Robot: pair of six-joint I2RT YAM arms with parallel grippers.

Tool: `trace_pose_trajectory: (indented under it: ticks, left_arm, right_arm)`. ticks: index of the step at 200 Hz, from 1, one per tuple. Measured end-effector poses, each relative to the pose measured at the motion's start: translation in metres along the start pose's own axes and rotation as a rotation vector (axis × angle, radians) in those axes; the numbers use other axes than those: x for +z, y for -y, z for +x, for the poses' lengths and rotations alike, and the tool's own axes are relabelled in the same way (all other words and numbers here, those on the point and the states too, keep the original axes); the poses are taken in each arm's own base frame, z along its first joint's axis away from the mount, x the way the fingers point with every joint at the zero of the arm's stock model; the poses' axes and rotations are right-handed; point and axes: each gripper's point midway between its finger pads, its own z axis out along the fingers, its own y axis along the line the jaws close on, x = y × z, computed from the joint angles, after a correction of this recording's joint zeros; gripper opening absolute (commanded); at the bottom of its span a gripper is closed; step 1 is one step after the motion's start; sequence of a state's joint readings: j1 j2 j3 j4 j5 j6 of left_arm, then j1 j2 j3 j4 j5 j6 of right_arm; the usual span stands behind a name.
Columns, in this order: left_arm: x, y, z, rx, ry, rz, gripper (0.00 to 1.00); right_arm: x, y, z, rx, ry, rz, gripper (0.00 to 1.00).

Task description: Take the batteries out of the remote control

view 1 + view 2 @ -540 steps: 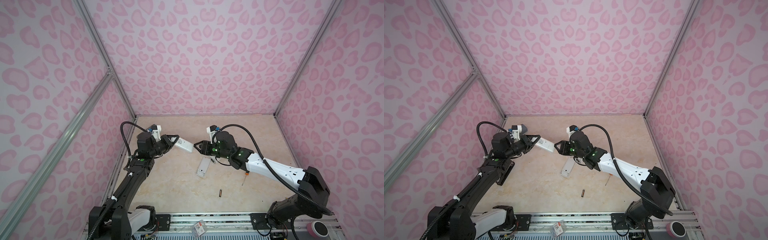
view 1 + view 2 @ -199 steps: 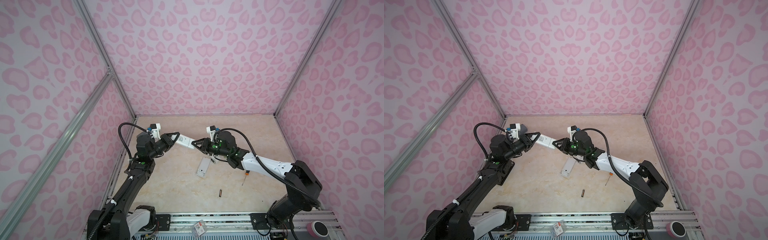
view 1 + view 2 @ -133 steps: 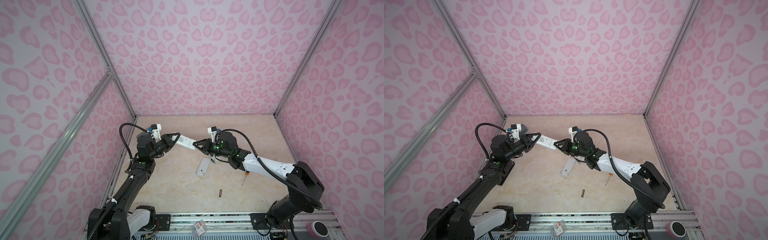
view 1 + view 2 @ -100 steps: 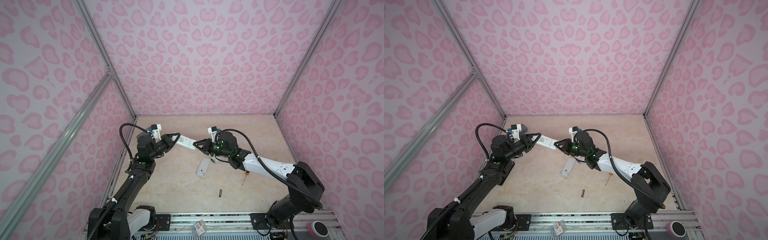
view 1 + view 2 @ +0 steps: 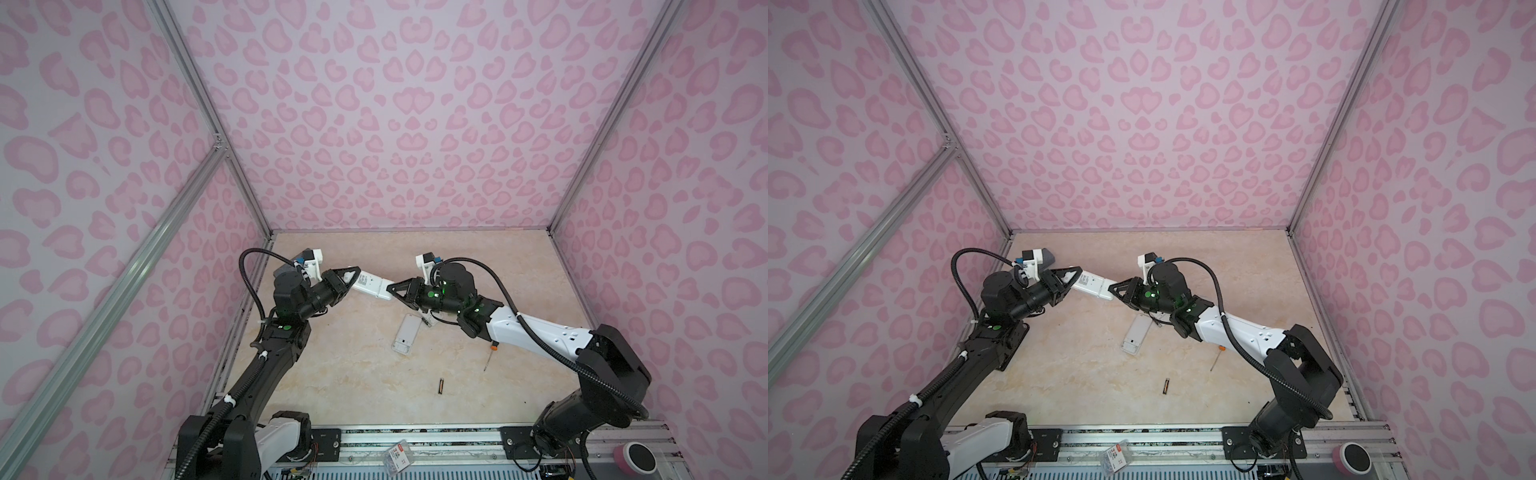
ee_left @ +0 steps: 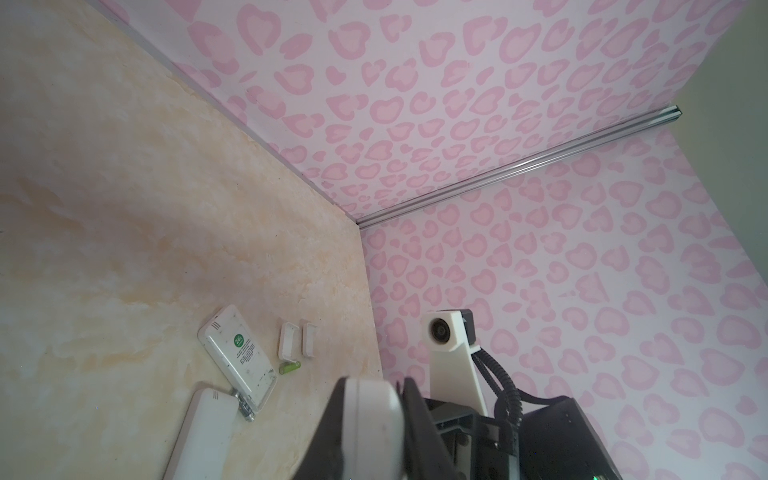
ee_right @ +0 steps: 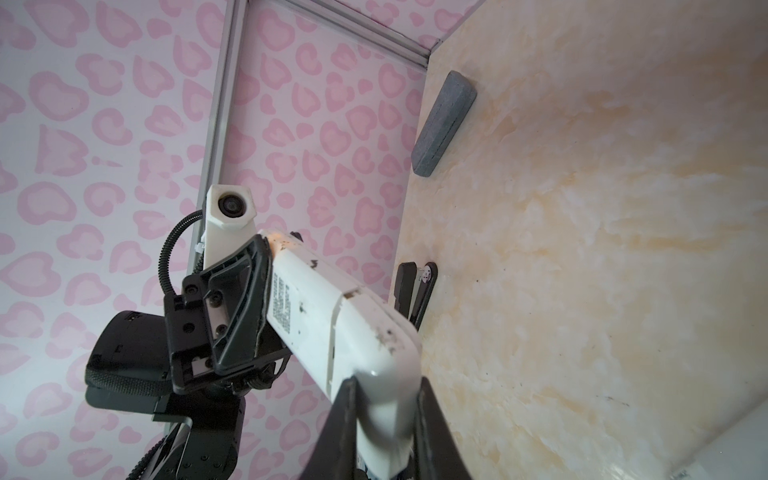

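While pink-patterned walls (image 5: 395, 124) close the table (image 5: 332, 374) at 9, 12 and 3 o'clock and a metal rail (image 5: 415, 436) runs along 6 o'clock, most bare surface lies from the centre toward 7 o'clock and along the far strip at 12 to 1 o'clock. Both arms meet above the table at about 11 o'clock, where the held remote (image 5: 371, 286) hangs in the air between them. The left gripper (image 5: 353, 277) has its fingers closed narrowly on one end, and the right gripper (image 5: 390, 287) pinches the other end. The right wrist view shows this remote (image 7: 332, 316) as white and scuffed with dark specks, with a printed label and a seam across its back. A dark battery (image 5: 441, 385) with a gold end lies alone at about 5 o'clock, well apart from both arms. A green battery (image 6: 289, 367) lies just beside a stickered remote (image 6: 239, 361), near two white cover plates (image 6: 289, 340). A flat remote (image 5: 406, 339) rests near the centre, partly under the right arm. A screwdriver (image 5: 489, 353) sits at 3 o'clock, also by that arm. A grey block (image 7: 442, 124) lies against the table's edge by the left arm.
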State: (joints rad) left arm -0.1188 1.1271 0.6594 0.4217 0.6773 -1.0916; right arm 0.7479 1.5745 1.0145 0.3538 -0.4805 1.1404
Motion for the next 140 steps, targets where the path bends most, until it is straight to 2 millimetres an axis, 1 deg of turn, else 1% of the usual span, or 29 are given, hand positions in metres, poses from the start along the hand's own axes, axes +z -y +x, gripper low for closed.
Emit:
trace_pose_trajectory:
  ticks: [10, 24, 42, 90, 116, 124, 140]
  left_arm:
    - [0.000, -0.001, 0.000, -0.002, -0.001, -0.002, 0.04]
    - [0.001, -0.006, 0.001, 0.001, -0.006, -0.014, 0.04]
    - [0.002, -0.009, 0.002, -0.011, -0.015, -0.022, 0.04]
    - [0.003, -0.013, 0.002, -0.006, -0.016, -0.033, 0.04]
    - [0.003, -0.017, 0.004, -0.013, -0.020, -0.048, 0.04]
    - [0.003, -0.018, 0.004, -0.015, -0.024, -0.048, 0.04]
    - [0.004, -0.021, 0.005, -0.021, -0.027, -0.053, 0.04]
  right_arm:
    - [0.000, 0.001, 0.000, 0.001, -0.001, 0.003, 0.20]
    - [0.000, 0.000, 0.000, -0.011, -0.002, 0.001, 0.25]
    - [0.000, 0.000, 0.000, -0.027, 0.004, 0.005, 0.26]
    - [0.000, 0.000, 0.001, -0.027, -0.001, 0.000, 0.08]
    - [0.001, -0.012, -0.001, -0.046, 0.001, -0.048, 0.02]
    - [0.001, -0.012, -0.001, -0.045, 0.000, -0.052, 0.00]
    - [0.004, -0.011, 0.000, -0.030, -0.002, -0.060, 0.00]
